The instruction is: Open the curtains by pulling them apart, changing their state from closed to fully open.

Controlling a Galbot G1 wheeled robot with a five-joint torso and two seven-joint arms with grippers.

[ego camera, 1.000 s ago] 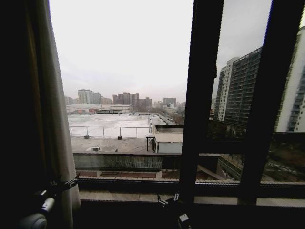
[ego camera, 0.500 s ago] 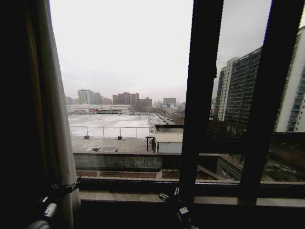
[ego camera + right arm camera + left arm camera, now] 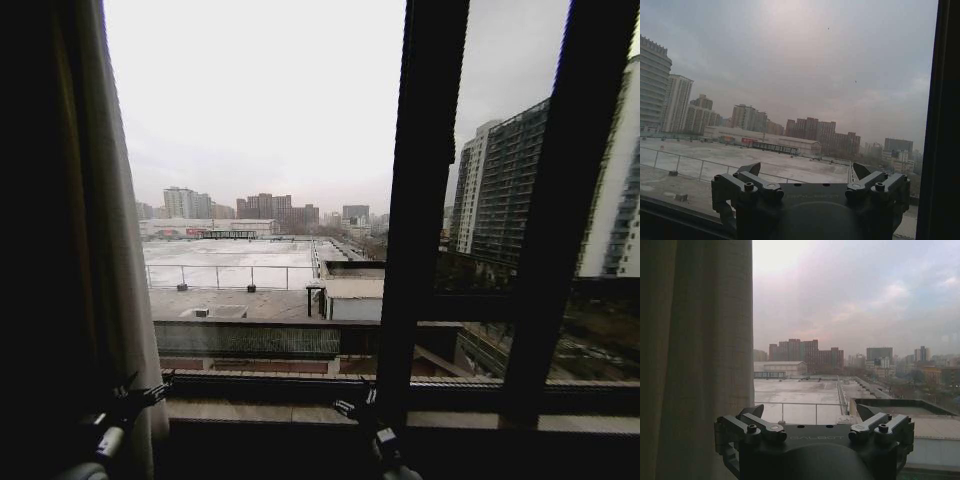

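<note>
Beyond bare glass: pale overcast sky, a flat grey rooftop, distant tower blocks, with black vertical window frame bars [image 3: 425, 200] standing right of centre. Gathered at the far left edge, one sheer white, loosely woven curtain panel [image 3: 118, 250] with long vertical pleats, beige-grey where bunched, hanging beside a dark opaque drape [image 3: 45, 240] further left. Low at the left, just beside the curtain's hem folds, the left gripper [image 3: 140, 392], fingers spread wide and holding nothing; from the wrist view, the same gripper [image 3: 812, 416] with the woven cloth [image 3: 700, 355] right beside one finger [image 3: 751, 411], contact impossible to confirm. Low near the middle, by the frame bar's foot, the right gripper [image 3: 352, 402], well apart from any fabric; seen from its own wrist [image 3: 807, 172], fingers likewise wide apart and empty, open glass ahead. Apparently near the finish on this side. To do it well: any loose pleats pushed fully leftward with a slow sweep, no snagging of the open weave on finger edges, no tugging downward against the rail above.
</note>
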